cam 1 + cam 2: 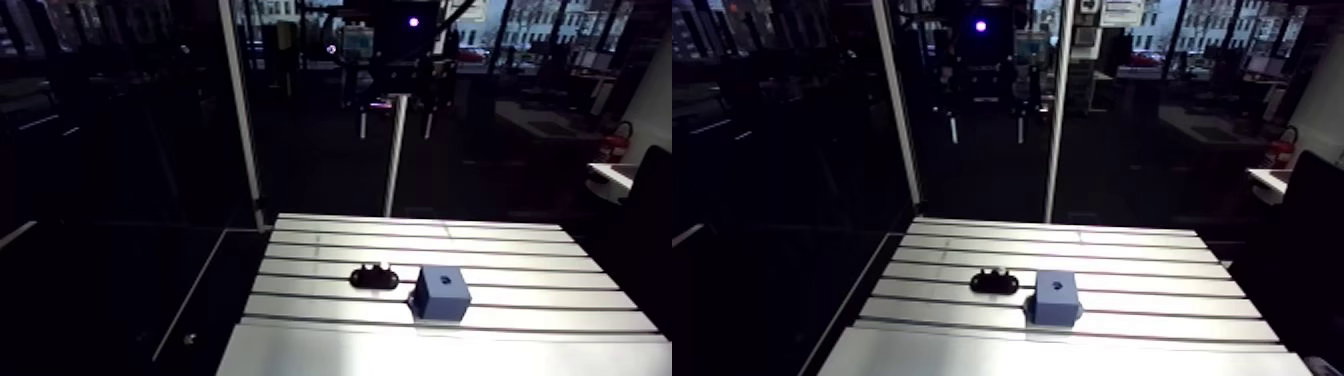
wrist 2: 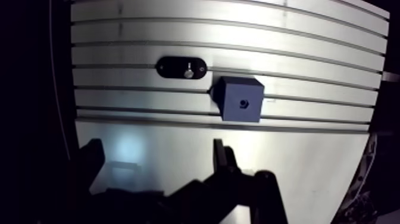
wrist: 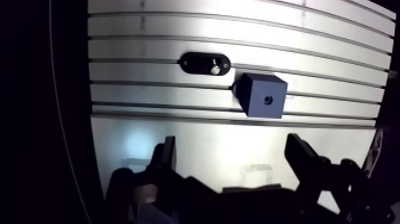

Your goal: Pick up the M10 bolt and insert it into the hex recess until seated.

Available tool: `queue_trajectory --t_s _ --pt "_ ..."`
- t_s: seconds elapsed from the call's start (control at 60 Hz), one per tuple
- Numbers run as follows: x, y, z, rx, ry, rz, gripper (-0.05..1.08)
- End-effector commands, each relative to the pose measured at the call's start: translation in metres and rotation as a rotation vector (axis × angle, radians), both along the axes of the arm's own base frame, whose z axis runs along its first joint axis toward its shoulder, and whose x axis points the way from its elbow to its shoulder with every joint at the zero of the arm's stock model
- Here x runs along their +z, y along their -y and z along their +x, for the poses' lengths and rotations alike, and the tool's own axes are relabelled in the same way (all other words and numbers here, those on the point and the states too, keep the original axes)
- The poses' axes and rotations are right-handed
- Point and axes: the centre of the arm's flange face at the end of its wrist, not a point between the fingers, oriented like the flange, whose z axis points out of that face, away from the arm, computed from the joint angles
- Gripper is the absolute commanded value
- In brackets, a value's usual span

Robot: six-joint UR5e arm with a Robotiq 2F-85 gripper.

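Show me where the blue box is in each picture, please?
Arm view: the blue box sits on the table, low in the picture, just right of middle.
Wrist view: the blue box lies ahead of the open gripper.
Shared landmark: the black holder lies right beside the box in both.

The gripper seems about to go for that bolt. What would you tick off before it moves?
1. The gripper is open and empty: ok.
2. The bolt is in view, sitting in its black holder: ok.
3. The gripper is lined up over the bolt: not ok, the bolt lies well ahead of it.
4. The table between gripper and bolt is bare: ok.
5. The hole on the blue block is uncovered: ok.
6. The hole is clean inside: cannot tell.
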Motion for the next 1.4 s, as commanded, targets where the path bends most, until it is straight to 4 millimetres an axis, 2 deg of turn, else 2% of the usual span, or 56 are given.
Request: queue_trajectory --t_s 0.017,0.267,0.483,0.7,1.167,1.4 --pt "-0.030 0.000 0.002 0.014 -0.012 -0.001 0.01" --pt "-0.054 -0.001 0.006 -0.014 -0.052 0.000 0.01" --pt "-0.079 -0.001 0.008 -0.167 -0.074 -0.007 0.01" --pt "-0.092 -0.002 0.010 -0.294 -0.157 -0.025 0.01" --pt "-0.125 -0.004 0.013 -0.322 -0.160 -0.031 0.01" --pt "-0.149 -0.005 0.014 -0.317 -0.147 -0.026 0.01"
